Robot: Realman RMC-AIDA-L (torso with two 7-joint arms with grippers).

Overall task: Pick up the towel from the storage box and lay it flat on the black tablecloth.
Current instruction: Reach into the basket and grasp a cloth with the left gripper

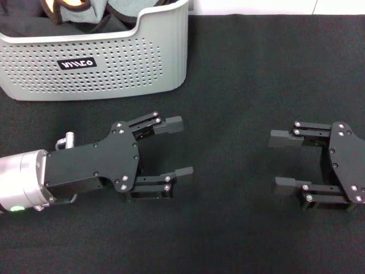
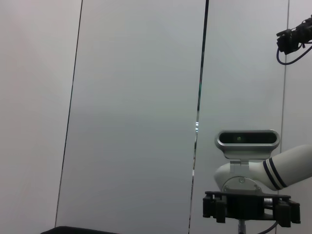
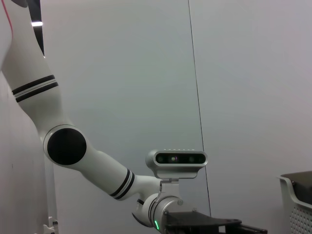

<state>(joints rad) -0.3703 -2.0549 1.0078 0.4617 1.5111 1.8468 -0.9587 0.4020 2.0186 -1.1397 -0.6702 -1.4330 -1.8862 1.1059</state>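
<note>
in the head view the storage box (image 1: 97,68) sits at the far left of the black tablecloth (image 1: 239,74), its perforated grey wall and small black label facing the camera. inside it, at the back, the towel (image 1: 71,7) lies bunched up — a bit of its yellow-orange face and dark edging shows at the top edge of the view, with grey folds and a dark cloth (image 1: 34,25) around it. the towel is wholly within the box and touches neither gripper.

just in front of the box, well above the tablecloth, the left gripper (image 1: 175,147) is held level and points toward the middle of the table. its fingers (image 1: 170,124) are spread wide apart with only bare black fabric between them; it holds nothing. the silver wrist of that arm reaches in from the left edge.

to the right, well apart from the box, the right gripper (image 1: 280,159) faces the left one across a stretch of bare tablecloth. its fingers (image 1: 283,137) are spread wide too — nothing between them.

the left wrist view looks across at pale wall panels and the other arm's wrist camera (image 2: 247,140). the right wrist view shows the left arm (image 3: 87,161) against the same wall, with a corner of the storage box (image 3: 295,202) at the edge.
</note>
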